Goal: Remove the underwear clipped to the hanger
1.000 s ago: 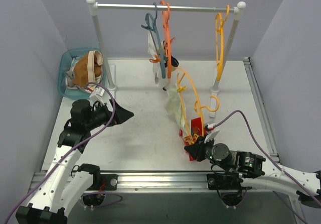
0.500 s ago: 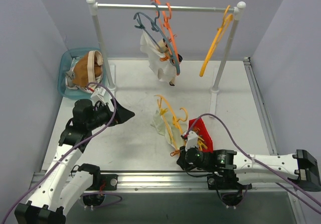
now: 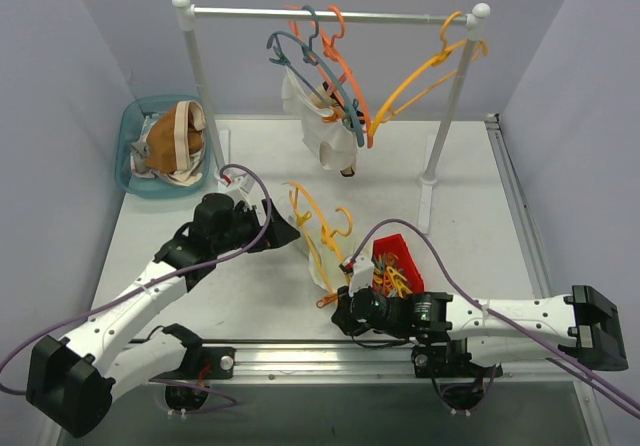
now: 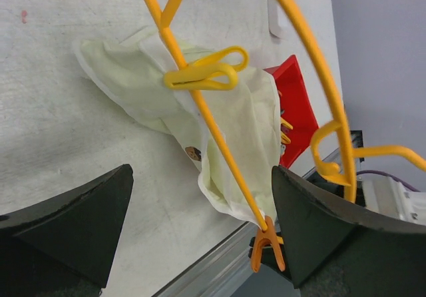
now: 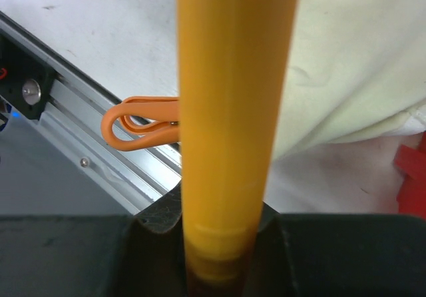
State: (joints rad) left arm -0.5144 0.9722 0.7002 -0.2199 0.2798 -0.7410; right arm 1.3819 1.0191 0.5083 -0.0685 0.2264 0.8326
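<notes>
Across the whole top view a white bench (image 3: 470,216) carries a pale clothes rack (image 3: 240,12) whose bar runs along the upper edge of the frame. In the upper left sits a teal basket (image 3: 130,126) holding brown and cream briefs (image 3: 175,141). From the middle of the bar hang a blue hanger (image 3: 290,51) and an orange hanger (image 3: 345,61), tilted, with a white brief (image 3: 325,131) clipped below them; a second yellow hanger (image 3: 420,76) slants from the bar's right end. Lower centre, a yellow hanger (image 3: 315,221) is off the bar and leans over the bench, and a pale cream brief (image 3: 318,261) is clipped to it, its lower part draped on the bench. The right claw (image 3: 338,314), at the lower centre, is clamped on this yellow hanger; the right wrist view shows the rod running straight down between its fingers. The left claw (image 3: 284,234) sits just left of the same hanger with its fingers spread wide and nothing held between them, the hanger and the cream brief lying beyond. Right of the hanger lies a red tray (image 3: 395,251) of coloured pins. A yellow clothespin (image 4: 203,76) pinches the cream brief to the rod, and an orange clothespin (image 4: 264,247) grips the rod's lower end.
</notes>
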